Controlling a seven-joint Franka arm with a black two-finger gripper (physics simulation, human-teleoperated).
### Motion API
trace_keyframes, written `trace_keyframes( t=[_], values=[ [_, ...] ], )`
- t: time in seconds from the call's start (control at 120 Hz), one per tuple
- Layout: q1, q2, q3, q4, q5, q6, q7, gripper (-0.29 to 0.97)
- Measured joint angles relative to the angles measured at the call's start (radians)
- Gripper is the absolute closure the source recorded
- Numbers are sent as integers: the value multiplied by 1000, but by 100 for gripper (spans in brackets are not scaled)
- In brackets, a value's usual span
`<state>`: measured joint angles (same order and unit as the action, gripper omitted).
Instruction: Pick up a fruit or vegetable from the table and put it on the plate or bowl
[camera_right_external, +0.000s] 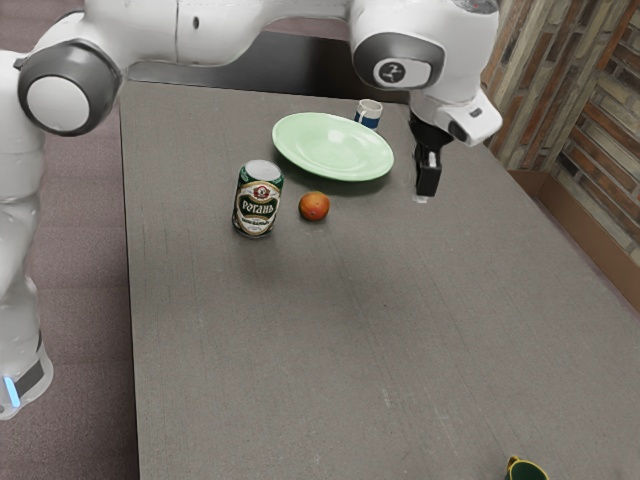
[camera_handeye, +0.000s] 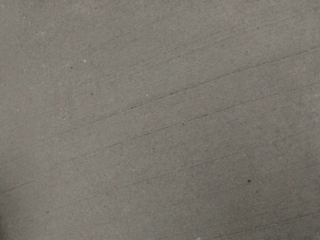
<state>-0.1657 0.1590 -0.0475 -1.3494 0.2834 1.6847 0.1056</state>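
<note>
The grey-brown table (camera_handeye: 160, 120) lies flat under the camera, its matte surface crossed by thin, faint scratch lines (camera_handeye: 200, 117) running on a slant, with a few tiny dark specks (camera_handeye: 248, 180) scattered about.

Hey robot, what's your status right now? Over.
Hand low over table, at the exterior view's right of the green plate. Orange on table, untouched. Can stands close beside orange, apart.
</note>
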Motion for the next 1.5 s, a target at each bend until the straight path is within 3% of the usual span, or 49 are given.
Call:
trace_keyframes(
  t=[0.45,0.525,0.583,0.658,0.717,1.0,1.167,1.5],
  values=[
    [7,39,12,-18,16,-9,-6,0],
    [-5,12,57,-79,-42,-40,-61,0],
    [4,-88,99,-238,-95,-25,-105,0],
    [46,-208,118,-415,-149,21,-155,0],
    [96,-245,118,-470,-185,48,-188,0],
    [219,-284,105,-541,-341,109,-372,0],
    [381,-276,-11,-537,-377,122,-465,0],
    [394,-220,-25,-513,-402,126,-597,0]
  ],
)
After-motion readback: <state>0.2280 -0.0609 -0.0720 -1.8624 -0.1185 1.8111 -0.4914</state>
